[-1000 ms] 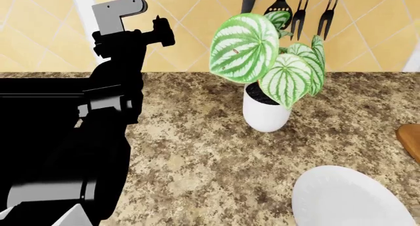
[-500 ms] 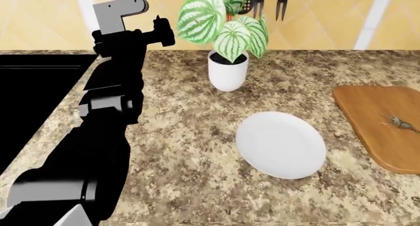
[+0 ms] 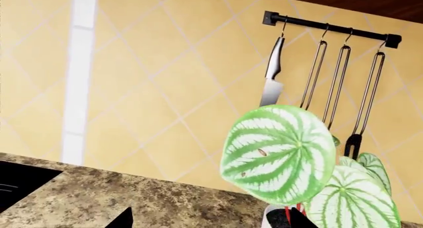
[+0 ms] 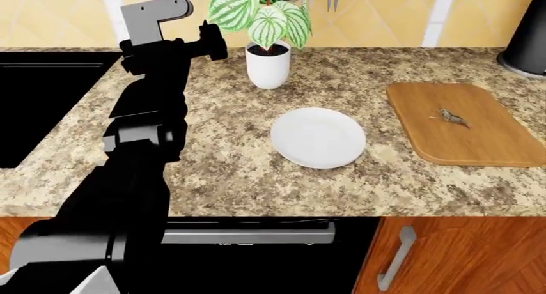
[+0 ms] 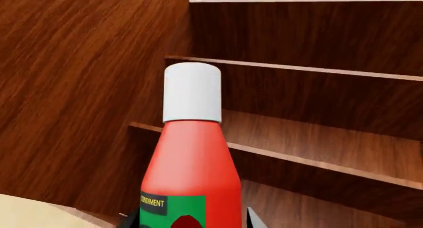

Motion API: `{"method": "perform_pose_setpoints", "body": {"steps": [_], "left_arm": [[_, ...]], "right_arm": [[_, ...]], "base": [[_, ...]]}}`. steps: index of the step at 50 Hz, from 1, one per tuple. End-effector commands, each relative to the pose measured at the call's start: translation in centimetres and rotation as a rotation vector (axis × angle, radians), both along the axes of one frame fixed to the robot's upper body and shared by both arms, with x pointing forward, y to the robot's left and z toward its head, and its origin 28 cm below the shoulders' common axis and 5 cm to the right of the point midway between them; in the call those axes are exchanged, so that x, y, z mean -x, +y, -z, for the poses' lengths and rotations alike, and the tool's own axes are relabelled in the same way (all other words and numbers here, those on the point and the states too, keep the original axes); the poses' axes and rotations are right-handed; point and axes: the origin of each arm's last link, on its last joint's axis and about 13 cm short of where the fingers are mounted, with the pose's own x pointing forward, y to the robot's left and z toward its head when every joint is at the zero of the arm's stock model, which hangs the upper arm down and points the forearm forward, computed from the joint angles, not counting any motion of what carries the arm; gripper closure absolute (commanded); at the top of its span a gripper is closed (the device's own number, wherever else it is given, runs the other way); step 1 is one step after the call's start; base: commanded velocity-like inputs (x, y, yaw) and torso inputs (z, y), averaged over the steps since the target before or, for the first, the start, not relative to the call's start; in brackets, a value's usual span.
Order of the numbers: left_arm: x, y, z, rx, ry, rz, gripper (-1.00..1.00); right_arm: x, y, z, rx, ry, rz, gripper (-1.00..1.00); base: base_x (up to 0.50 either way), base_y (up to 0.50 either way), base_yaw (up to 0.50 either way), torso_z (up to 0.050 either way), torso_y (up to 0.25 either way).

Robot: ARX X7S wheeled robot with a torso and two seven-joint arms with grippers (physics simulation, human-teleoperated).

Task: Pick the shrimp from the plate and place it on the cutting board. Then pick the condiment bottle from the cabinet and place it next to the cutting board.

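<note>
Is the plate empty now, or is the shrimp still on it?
Empty. In the head view the plate shows only bare white, and the shrimp lies on the cutting board to its side.

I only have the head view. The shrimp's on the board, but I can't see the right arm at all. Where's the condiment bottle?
Observer: The right wrist view shows the condiment bottle upright, close to the camera, in front of wooden cabinet shelves.
Operator: Is the right tool on it?
Observer: The right tool shows dark tips either side of the bottle; contact is cut off by the frame edge.
Operator: And the left wrist camera?
Observer: It faces a knife hanging on a wall rail above the plant.
</note>
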Motion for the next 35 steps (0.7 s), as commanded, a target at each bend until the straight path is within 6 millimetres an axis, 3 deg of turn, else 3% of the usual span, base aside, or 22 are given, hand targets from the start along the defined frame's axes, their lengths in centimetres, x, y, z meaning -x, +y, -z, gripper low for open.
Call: {"method": "perform_pose_setpoints", "body": {"steps": [1,19,26,35], "left_arm": [[0.0,0.1,0.1,0.006,-0.001,-0.004,-1.0],[0.0,-0.1,0.1,-0.021,0.004,0.004,-1.0],[0.0,-0.2,0.2,-0.045,0.015,0.0,-1.0],[0.0,-0.2,0.3,-0.061,0.013,0.003,-1.0]], "right_arm": [[-1.3,-0.7,2.3,-0.038,0.07,0.037,1.0],[-2.2,-2.2,13.0,-0.143,0.203,0.111,1.0],[-2.6,-2.6,15.3,-0.183,0.203,0.117,1.0],[-2.4,-3.4,16.3,-0.24,0.187,0.143,1.0]], "base": [[0.0,0.0,0.0,0.0,0.0],[0.0,0.0,0.0,0.0,0.0],[0.0,0.0,0.0,0.0,0.0],[0.0,0.0,0.0,0.0,0.0]]}}
